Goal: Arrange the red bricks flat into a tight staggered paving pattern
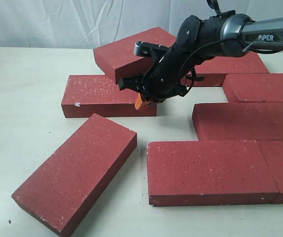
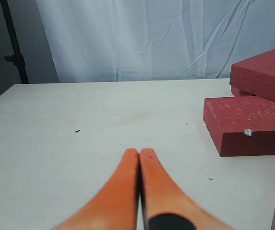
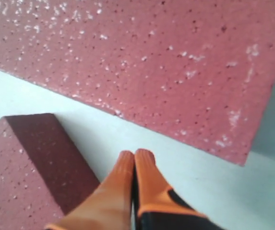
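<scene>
Hanging over the worktop (image 1: pixel 22 98) among the red bricks (image 1: pixel 208 168) near its far edge, right end effector (image 1: pixel 140 102) pinched closed, empty; left end effector (image 2: pixel 139 154) closed too.

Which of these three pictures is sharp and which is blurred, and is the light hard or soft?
Exterior view: sharp, soft even light, faint shadows beside the bricks, no glare. Left wrist view: bricks and table in focus, the left gripper blurred close to the lens. Right wrist view: softest; the right gripper and the brick grain are slightly out of focus.
</scene>
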Robot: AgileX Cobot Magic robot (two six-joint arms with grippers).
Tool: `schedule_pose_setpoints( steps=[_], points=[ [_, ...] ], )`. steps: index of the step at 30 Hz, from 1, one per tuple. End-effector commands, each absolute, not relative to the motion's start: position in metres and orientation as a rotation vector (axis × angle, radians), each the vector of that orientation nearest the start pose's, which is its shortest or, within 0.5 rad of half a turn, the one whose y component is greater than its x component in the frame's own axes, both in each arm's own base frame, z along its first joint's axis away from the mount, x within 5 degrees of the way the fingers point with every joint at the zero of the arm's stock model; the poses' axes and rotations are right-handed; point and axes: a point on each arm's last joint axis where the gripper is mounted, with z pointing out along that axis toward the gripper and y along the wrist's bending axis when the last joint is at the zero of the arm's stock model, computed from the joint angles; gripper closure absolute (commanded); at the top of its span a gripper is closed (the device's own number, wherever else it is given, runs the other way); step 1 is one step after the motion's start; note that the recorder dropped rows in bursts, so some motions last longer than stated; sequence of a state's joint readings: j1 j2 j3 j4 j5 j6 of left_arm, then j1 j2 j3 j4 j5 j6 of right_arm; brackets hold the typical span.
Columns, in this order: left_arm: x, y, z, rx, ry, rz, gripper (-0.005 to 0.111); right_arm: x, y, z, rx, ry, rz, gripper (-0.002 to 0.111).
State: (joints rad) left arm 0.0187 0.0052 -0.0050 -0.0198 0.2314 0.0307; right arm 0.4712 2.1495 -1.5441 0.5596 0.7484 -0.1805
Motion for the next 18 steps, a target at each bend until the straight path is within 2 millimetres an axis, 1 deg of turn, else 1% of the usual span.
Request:
schedule_pose_setpoints(
  steps=[1, 5, 6, 7, 11, 12, 14, 17, 18],
  points=[
    [0.056, 0.001, 0.192, -0.007, 1.715, 0.014, 0.107, 0.380, 0.234, 0.160, -0.466, 2.799, 0.775, 0.109],
    [0.056, 0.001, 0.192, 0.002, 1.716, 0.026, 0.107, 0.378, 0.237, 0.162, -0.472, 2.790, 0.836, 0.109],
    [0.055, 0.002, 0.192, 0.046, 1.716, 0.087, 0.107, 0.378, 0.237, 0.163, -0.465, 2.788, 0.845, 0.109],
    [0.055, 0.003, 0.192, 0.063, 1.715, 0.111, 0.107, 0.378, 0.237, 0.163, -0.465, 2.788, 0.845, 0.109],
    [0.055, 0.003, 0.192, 0.066, 1.715, 0.114, 0.107, 0.378, 0.237, 0.163, -0.469, 2.788, 0.845, 0.109],
    [0.056, 0.003, 0.193, 0.088, 1.701, 0.142, 0.107, 0.379, 0.235, 0.163, -0.458, 2.790, 0.848, 0.109],
    [0.056, 0.003, 0.204, 0.160, 1.580, 0.221, 0.107, 0.382, 0.230, 0.163, -0.441, 2.793, 0.849, 0.109],
    [0.054, -0.002, 0.224, 0.180, 1.350, 0.206, 0.107, 0.385, 0.222, 0.166, -0.422, 2.789, 0.841, 0.109],
    [0.054, -0.002, 0.228, 0.183, 1.304, 0.202, 0.107, 0.386, 0.221, 0.167, -0.427, 2.787, 0.833, 0.109]
  ],
)
